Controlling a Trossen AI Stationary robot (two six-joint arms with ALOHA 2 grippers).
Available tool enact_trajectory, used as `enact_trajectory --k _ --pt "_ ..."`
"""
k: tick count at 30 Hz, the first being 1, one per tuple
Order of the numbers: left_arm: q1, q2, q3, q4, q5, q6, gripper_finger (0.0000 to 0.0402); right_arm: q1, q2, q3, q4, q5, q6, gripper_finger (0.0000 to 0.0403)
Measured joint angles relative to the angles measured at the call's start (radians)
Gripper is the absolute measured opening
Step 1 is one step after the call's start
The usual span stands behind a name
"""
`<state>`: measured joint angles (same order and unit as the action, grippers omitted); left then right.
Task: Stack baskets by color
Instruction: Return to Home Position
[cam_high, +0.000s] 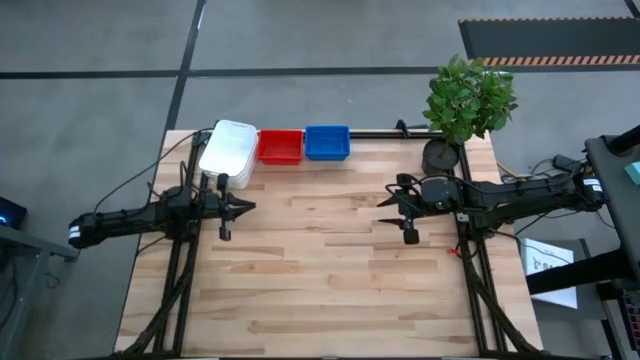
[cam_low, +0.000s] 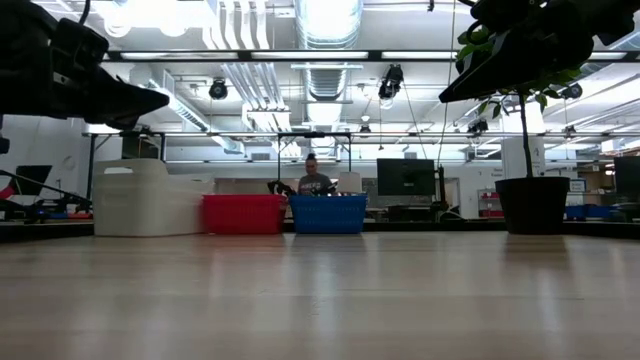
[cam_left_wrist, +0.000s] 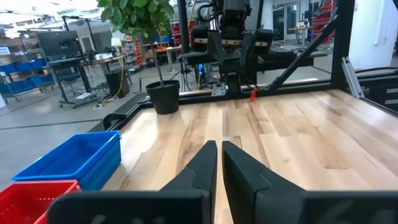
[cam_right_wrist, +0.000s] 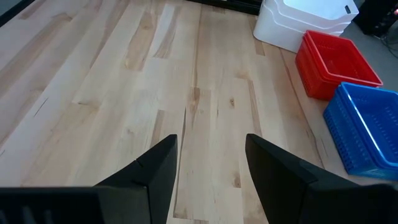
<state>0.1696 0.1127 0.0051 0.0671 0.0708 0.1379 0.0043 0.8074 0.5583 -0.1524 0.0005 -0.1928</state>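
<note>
Three stacks of baskets stand in a row along the table's far edge: white (cam_high: 228, 152) at the left, red (cam_high: 280, 147) in the middle, blue (cam_high: 327, 142) at the right, each resting on its base. The white stack (cam_right_wrist: 305, 22), red stack (cam_right_wrist: 336, 62) and blue stack (cam_right_wrist: 367, 127) also show in the right wrist view. My left gripper (cam_high: 248, 207) hovers shut over the table's left side, just near of the white stack, pointing right. My right gripper (cam_high: 385, 198) hovers open over the right side, pointing left. Neither holds anything.
A black plant pot (cam_high: 440, 156) with a green leafy plant (cam_high: 468, 97) stands at the table's far right corner. Bare wooden tabletop (cam_high: 320, 260) fills the middle and near side. In the low view a person (cam_low: 314, 178) shows in the room beyond the table.
</note>
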Motion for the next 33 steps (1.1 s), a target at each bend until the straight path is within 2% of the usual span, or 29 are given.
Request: enact_trajectory --k 33 --pt "0.000 0.077 0.000 -0.001 0.000 0.000 0.0009 0.000 0.000 0.000 0.000 0.000 0.000 0.0183"
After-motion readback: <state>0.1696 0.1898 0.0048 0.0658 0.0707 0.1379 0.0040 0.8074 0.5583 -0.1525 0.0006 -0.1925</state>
